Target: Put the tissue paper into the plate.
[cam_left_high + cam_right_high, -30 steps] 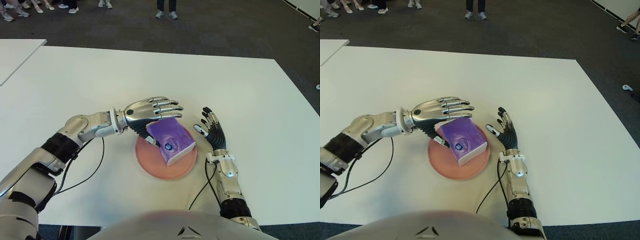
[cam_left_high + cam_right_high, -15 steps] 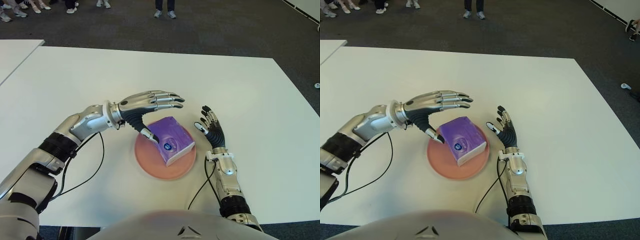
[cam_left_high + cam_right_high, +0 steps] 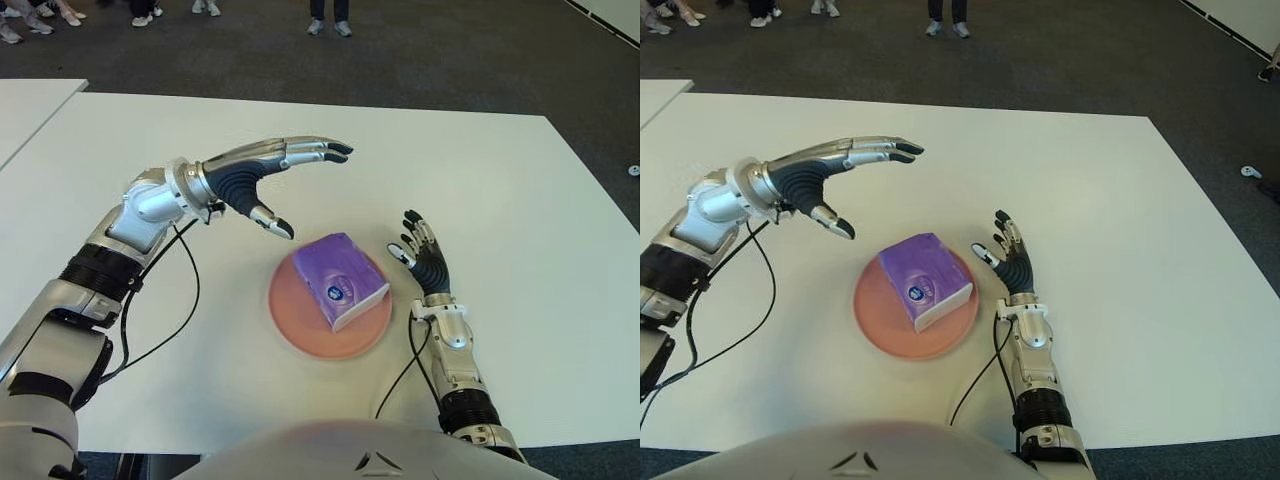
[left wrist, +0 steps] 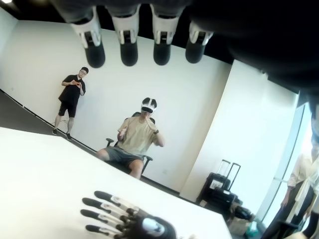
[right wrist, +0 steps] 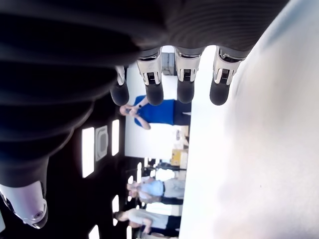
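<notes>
A purple tissue pack [image 3: 341, 279] lies on the pink plate [image 3: 300, 325] near the table's front middle, with nothing touching it. My left hand [image 3: 270, 170] hovers above the table, up and to the left of the plate, fingers stretched out and empty. In the left wrist view its fingertips [image 4: 128, 54] point straight out, holding nothing. My right hand [image 3: 425, 260] shows just right of the plate, fingers spread and empty; it also shows in the left wrist view as the far hand [image 4: 129, 221].
The white table [image 3: 500, 190] spreads wide around the plate. A second white table [image 3: 25, 110] stands at the far left. Feet of several people [image 3: 330, 25] show on the dark floor beyond the far edge. A black cable [image 3: 180, 320] hangs from my left forearm.
My left hand has let go of the tissue pack and risen up and to the left, away from the plate. The pack stays lying on the plate. The right hand has not moved.
</notes>
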### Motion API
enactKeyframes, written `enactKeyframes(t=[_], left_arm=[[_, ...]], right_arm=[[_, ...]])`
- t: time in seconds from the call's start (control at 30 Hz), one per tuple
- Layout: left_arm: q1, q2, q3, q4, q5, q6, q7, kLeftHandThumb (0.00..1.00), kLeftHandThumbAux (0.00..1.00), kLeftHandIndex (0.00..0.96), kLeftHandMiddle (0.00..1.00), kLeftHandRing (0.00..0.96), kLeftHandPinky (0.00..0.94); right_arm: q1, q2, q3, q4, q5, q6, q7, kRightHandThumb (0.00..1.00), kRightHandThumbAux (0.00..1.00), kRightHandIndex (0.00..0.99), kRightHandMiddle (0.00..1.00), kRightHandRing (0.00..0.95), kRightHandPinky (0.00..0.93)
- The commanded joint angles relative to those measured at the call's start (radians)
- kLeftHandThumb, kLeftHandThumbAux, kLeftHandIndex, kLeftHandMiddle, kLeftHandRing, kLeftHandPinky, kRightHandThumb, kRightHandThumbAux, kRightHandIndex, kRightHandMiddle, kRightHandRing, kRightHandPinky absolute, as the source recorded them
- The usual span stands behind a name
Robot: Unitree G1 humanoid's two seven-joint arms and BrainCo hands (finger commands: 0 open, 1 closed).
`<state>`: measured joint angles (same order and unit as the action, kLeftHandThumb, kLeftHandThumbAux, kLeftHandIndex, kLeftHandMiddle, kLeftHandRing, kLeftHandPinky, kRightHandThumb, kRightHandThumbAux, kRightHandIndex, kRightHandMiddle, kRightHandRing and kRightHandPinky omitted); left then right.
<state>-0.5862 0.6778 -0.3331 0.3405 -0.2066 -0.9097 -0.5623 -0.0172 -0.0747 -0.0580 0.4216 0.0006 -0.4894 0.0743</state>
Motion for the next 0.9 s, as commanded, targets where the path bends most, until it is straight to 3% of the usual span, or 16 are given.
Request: enactKeyframes(t=[0.03, 0.2, 0.4, 0.6, 0.8, 0.9], left_arm=[[0.031, -0.050, 0.050, -0.009, -0.110, 0.045, -0.077, 0.127, 0.411, 0.000, 0.000, 0.000, 0.000], [0.030, -0.117, 0.113, 0.052, -0.148, 0.054, -0.106, 0.099, 0.452, 0.000, 0.000, 0.000, 0.000], [-0.005, -0.171, 0.218, 0.123, -0.020, 0.099, 0.023, 0.098, 0.380, 0.000, 0.000, 0.000, 0.000], [0.082, -0.259, 0.320, 0.205, 0.013, 0.093, 0.156, 0.061, 0.298, 0.000, 0.000, 0.000, 0.000], [0.077, -0.328, 0.382, 0.254, 0.116, 0.128, 0.334, 0.013, 0.306, 0.000, 0.000, 0.000, 0.000], [0.071, -0.365, 0.393, 0.334, 0.173, 0.100, 0.412, 0.004, 0.322, 0.000, 0.000, 0.000, 0.000]], right_arm=[[0.028, 0.009, 0.004, 0.043, -0.002, 0.024, -0.006, 0.000, 0.581, 0.000, 0.000, 0.000, 0.000], [0.026, 0.009, 0.004, 0.042, 0.000, 0.030, -0.008, 0.000, 0.577, 0.000, 0.000, 0.000, 0.000], [0.028, 0.013, 0.003, 0.041, 0.003, 0.023, -0.011, 0.000, 0.581, 0.000, 0.000, 0.000, 0.000], [0.029, 0.017, 0.005, 0.043, -0.001, 0.015, -0.015, 0.000, 0.585, 0.000, 0.000, 0.000, 0.000], [0.030, 0.016, 0.007, 0.037, -0.007, 0.015, -0.019, 0.000, 0.574, 0.000, 0.000, 0.000, 0.000], [0.032, 0.015, 0.008, 0.032, -0.008, 0.015, -0.021, 0.000, 0.572, 0.000, 0.000, 0.000, 0.000]])
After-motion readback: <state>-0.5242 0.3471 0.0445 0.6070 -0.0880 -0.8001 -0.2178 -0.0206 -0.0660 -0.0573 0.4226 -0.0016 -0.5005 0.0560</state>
